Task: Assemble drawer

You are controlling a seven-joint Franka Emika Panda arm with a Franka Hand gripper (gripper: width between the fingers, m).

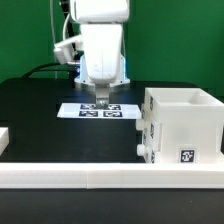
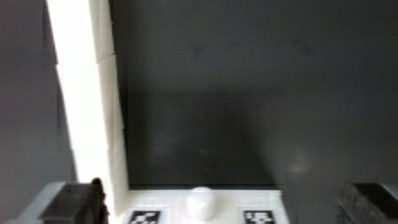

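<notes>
- The housing box (image 1: 182,128) is cut off at the exterior view's right edge; a small white part (image 1: 3,136) at that view's left edge is mostly out of frame.
- The arm hangs straight down, its gripper (image 1: 101,100) well above the black tabletop in front of the marker board (image 1: 98,111).
- In the wrist view the fingers (image 2: 71,203) stand spread wide, holding nothing.
- The box sits near the gripper, toward the exterior view's right, behind the long white rail (image 1: 100,175).
</notes>
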